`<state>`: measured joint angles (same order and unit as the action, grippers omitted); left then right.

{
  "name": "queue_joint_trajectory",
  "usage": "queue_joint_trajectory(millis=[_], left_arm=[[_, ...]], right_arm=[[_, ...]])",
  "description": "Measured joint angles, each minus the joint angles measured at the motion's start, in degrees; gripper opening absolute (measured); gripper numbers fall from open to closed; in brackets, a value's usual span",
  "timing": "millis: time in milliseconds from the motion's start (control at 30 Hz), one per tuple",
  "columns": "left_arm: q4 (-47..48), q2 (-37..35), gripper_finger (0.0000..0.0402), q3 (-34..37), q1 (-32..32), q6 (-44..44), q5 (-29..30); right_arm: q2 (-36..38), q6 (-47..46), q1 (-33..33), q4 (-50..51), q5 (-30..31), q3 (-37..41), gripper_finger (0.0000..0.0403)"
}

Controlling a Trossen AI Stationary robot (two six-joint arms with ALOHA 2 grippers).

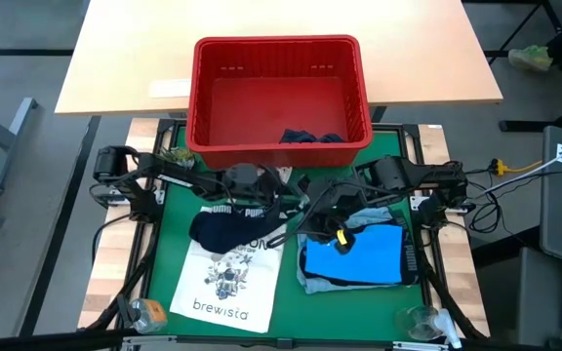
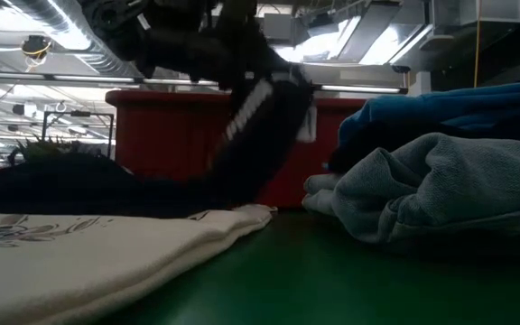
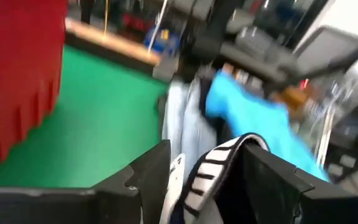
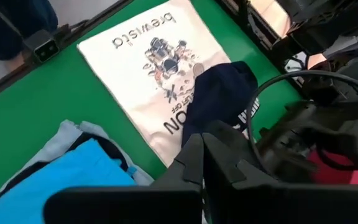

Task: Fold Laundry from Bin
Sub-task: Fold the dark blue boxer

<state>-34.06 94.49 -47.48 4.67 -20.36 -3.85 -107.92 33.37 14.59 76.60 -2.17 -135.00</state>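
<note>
The dark navy garment point(image 1: 224, 226) lies limp on the tote bag point(image 1: 228, 284), at six o'clock from the bin point(image 1: 279, 93). Left end effector point(image 3: 207, 177) spread, apparently around its striped hem; right end effector point(image 4: 199, 163) closed. Soft, floppy: pinch an edge.

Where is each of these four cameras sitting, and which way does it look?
High: overhead, straight down on the red bin; both arms show.
Low: table height, across the tote bag; an arm above.
Left wrist: past the open left pincer.
Right wrist: past the shut right pincer.
Shared: the bright blue garment.
</note>
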Motion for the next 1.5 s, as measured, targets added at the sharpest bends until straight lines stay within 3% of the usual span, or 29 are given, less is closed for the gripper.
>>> queue_joint_trajectory(millis=[267, 567, 833, 1000, 1133, 1300, 1500], left_arm=[[13.66, 0.1, 0.0184, 0.07, -0.07, -0.22, -1.23], [20.67, -2.03, 0.0177, 0.07, 2.33, -0.47, -5.58], [43.94, -13.5, 0.0156, 0.07, 9.42, -5.88, -14.61], [61.27, -20.42, 0.0147, 0.07, 11.22, -9.47, -16.52], [72.82, -24.06, 0.0145, 0.07, 10.43, -9.76, -15.52], [83.7, -23.89, 0.0148, 0.07, 7.7, -13.61, -7.31], [85.96, -22.56, 0.0145, 0.13, 4.84, -17.58, -1.92]], right_arm=[[0.02, 0.35, 0.0, 0.5, 0.02, 0.0, 0.0001], [0.04, 0.12, 0.0, 0.47, 1.73, 0.0, 0.0001], [0.04, 0.06, 0.0, 0.37, 1.73, 0.0, 0.0001], [0.04, 0.04, 0.0, 0.32, 1.74, 0.0, 0.0001], [0.04, 0.06, 0.0, 0.26, 1.75, 0.0, 0.0001], [0.05, 0.27, 0.0, 0.22, 1.75, 0.0, 0.0001], [0.07, 0.33, 0.0, 0.17, 1.75, 0.0, 0.0001]])
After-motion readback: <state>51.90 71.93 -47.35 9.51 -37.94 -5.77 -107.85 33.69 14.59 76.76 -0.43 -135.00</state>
